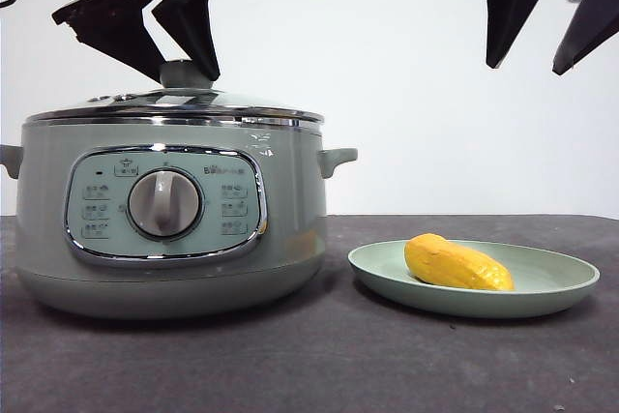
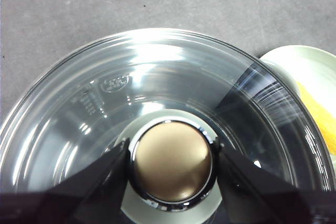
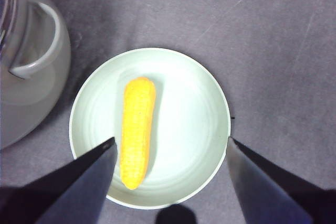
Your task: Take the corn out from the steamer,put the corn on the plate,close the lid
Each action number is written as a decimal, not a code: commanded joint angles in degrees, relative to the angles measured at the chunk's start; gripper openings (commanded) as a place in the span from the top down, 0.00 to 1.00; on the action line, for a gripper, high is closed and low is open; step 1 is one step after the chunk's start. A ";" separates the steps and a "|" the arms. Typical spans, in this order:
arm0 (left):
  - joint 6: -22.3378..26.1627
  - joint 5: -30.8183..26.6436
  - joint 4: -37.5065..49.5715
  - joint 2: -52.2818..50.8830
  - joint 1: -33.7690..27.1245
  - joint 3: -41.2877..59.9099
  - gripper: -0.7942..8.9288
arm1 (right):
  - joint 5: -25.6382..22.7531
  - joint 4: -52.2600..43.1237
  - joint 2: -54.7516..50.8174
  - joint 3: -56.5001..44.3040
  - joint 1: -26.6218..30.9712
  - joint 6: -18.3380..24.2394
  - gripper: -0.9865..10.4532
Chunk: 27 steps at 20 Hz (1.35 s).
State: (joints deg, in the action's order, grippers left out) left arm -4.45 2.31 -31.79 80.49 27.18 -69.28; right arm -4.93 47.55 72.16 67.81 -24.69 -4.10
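The steamer stands at the left with the glass lid resting level on its rim. My left gripper is down over the lid, its jaws against both sides of the knob. The lid fills the left wrist view. The corn lies on the plate to the right of the steamer. My right gripper hangs open and empty high above the plate. In the right wrist view the corn lies on the plate between the open jaws.
The steamer's side handle is close to the plate's edge. The dark table runs in front of both. The plate's rim and a bit of corn show past the lid in the left wrist view.
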 commanded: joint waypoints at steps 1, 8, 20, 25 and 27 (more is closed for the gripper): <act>1.92 0.50 -2.73 0.07 0.48 0.42 0.93 | -0.11 -0.20 0.07 -0.31 -0.02 -0.35 0.61; 2.99 -5.20 -2.27 0.07 0.52 0.42 0.92 | -0.02 -0.17 0.07 -0.31 -0.02 -0.33 0.61; 2.69 -3.37 -1.09 -2.95 0.52 0.42 0.38 | 0.24 -1.40 -0.39 -0.31 -0.02 0.68 0.61; 3.41 -3.58 -6.67 -14.32 1.16 0.48 0.77 | 0.44 -2.89 -5.16 -0.63 -0.09 1.01 0.76; 4.57 -4.94 -7.58 -18.99 1.33 1.16 0.93 | 0.42 -6.32 -8.96 -3.13 -0.17 1.01 0.88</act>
State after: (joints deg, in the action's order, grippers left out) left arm -1.04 -2.48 -39.16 61.60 28.32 -68.97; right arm -4.51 40.88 63.02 65.54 -24.73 -3.42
